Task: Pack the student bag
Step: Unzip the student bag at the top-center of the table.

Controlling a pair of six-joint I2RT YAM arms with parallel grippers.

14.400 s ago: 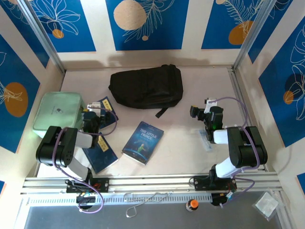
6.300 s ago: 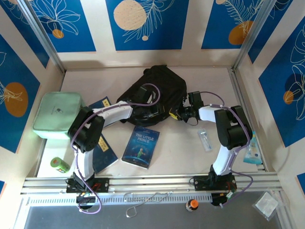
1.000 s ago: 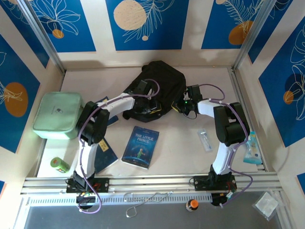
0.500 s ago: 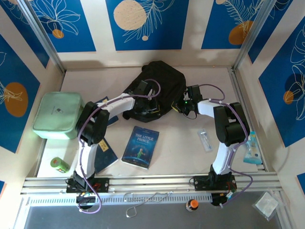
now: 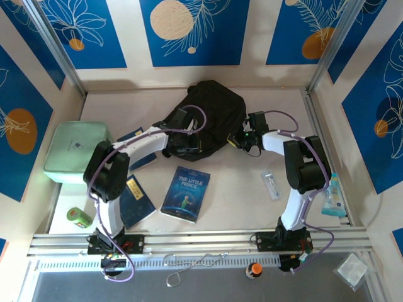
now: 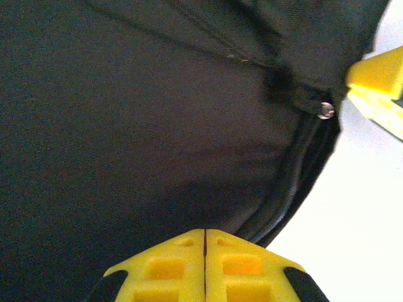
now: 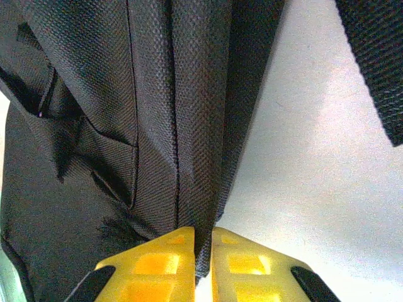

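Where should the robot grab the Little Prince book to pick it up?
Probably its right long edge, coming in low from the right: the book lies flat, cover up, and the table is bare on that side.

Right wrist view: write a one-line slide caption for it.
Right end effector shut on a fold of the black backpack, pale table behind.

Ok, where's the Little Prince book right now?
Top view: the Little Prince book lies near the middle, just on the near side of the student bag.
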